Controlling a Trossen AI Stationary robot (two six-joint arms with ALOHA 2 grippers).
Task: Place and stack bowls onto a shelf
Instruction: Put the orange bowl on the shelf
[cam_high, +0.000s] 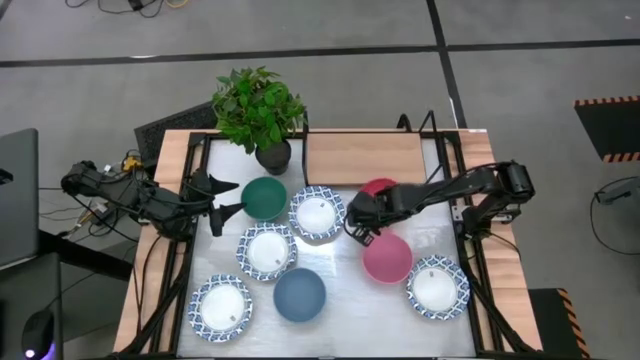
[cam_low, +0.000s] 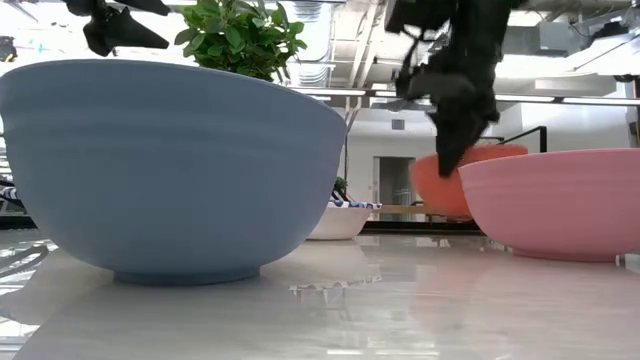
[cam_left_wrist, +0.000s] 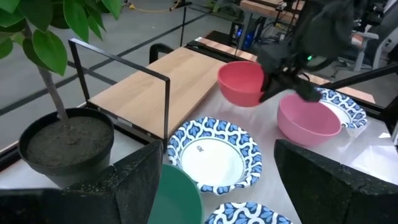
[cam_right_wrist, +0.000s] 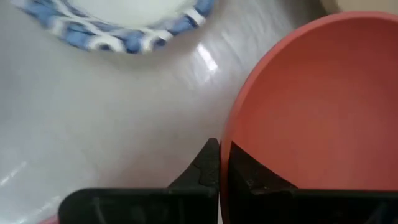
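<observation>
While the right gripper (cam_high: 362, 224) is clamped on the rim of a pink bowl (cam_high: 379, 187), one finger inside the wall and one outside, that bowl hangs off the tabletop (cam_high: 340, 290) with its mouth facing up, just beside the shelf (cam_high: 365, 157), whose long axis runs left to right along the far edge. The left gripper (cam_high: 228, 197) waits with fingers spread beside the green bowl (cam_high: 264, 198).

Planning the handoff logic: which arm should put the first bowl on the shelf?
Right. The right gripper is already shut on the rim of a pink bowl, held off the table beside the bare shelf. The left gripper is open and holds nothing, by the dark green bowl.
</observation>
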